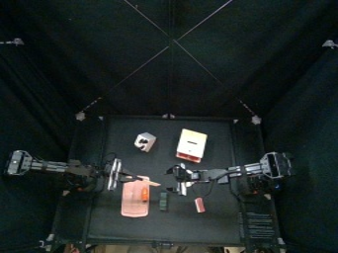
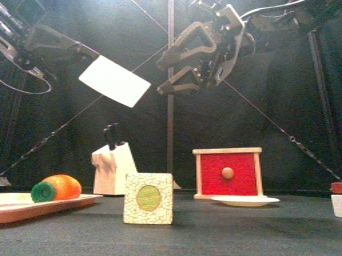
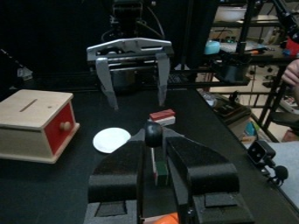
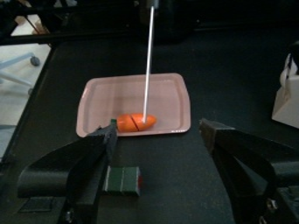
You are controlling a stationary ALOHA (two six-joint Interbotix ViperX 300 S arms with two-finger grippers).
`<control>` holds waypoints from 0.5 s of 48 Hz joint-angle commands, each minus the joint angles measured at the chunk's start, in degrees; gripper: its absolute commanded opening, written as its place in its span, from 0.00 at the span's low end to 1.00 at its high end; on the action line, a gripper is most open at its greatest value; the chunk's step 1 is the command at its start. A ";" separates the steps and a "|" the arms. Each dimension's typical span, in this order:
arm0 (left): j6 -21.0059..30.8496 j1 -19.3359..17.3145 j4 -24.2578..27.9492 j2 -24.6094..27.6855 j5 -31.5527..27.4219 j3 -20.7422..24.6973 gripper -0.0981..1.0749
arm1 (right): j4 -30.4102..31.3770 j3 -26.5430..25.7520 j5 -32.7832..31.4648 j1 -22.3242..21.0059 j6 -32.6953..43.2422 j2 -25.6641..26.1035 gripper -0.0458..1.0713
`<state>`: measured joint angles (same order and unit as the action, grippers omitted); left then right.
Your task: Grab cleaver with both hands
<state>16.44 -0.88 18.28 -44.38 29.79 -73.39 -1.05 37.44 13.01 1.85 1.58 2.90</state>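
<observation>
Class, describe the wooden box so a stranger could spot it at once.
On the black table, look to the back on the right arm's side. The wooden box stands behind a white plate. Only it has a red front with a round knob.

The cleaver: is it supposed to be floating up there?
The cleaver hangs tilted in mid-air, but it is clamped in the left gripper, not floating. The right gripper is open near it. Nothing looks spilled or damaged.
</observation>
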 commanded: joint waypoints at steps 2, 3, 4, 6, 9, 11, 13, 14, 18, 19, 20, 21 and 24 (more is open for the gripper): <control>-0.09 -0.18 -0.09 0.18 0.62 1.23 0.55 | 0.00 -2.29 1.76 0.26 0.18 -0.18 0.97; -0.09 -0.18 -0.09 0.18 0.62 1.23 0.55 | -0.09 -2.55 1.76 0.18 0.18 -0.26 0.97; -0.09 -0.18 -0.09 0.18 0.62 1.23 0.55 | -0.26 -2.72 1.76 0.18 0.18 -0.26 0.97; -0.09 -0.18 -0.09 0.18 0.62 1.32 0.55 | -0.62 -3.08 1.93 0.18 0.18 -0.44 0.97; -0.09 -0.18 -0.09 0.09 0.62 1.41 0.55 | -1.58 -3.52 2.20 0.00 0.18 -0.79 0.97; 0.00 -0.18 -0.09 0.18 0.62 1.49 0.55 | -2.11 -3.78 2.37 0.00 0.18 -1.05 0.97; 0.00 -0.18 -0.18 0.18 0.62 1.49 0.55 | -2.81 -4.04 2.55 -0.09 0.18 -1.41 0.97; 0.00 -0.18 -0.26 0.18 0.62 1.49 0.55 | -3.25 -4.13 2.64 -0.09 0.18 -1.49 0.97; 0.09 -0.18 -0.97 0.18 0.62 1.49 0.55 | -5.54 -4.57 3.08 0.00 0.18 -2.11 0.97; 0.00 -0.26 -1.14 0.18 0.70 1.41 0.55 | -6.59 -4.75 3.25 -0.09 0.18 -2.37 0.97; 0.09 -0.26 -1.32 0.18 0.70 1.49 0.55 | -7.29 -4.83 3.34 -0.09 0.18 -2.55 0.97; 0.00 -0.26 -1.41 0.18 0.62 1.49 0.55 | -7.91 -4.92 3.34 -0.09 0.18 -2.64 0.97; 0.00 -0.26 -1.85 0.18 0.70 1.49 0.55 | -9.84 -5.19 3.43 -0.09 0.18 -3.08 0.97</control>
<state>16.52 -0.97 17.14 -44.38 29.88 -73.48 -8.44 33.93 15.73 1.93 1.67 -0.79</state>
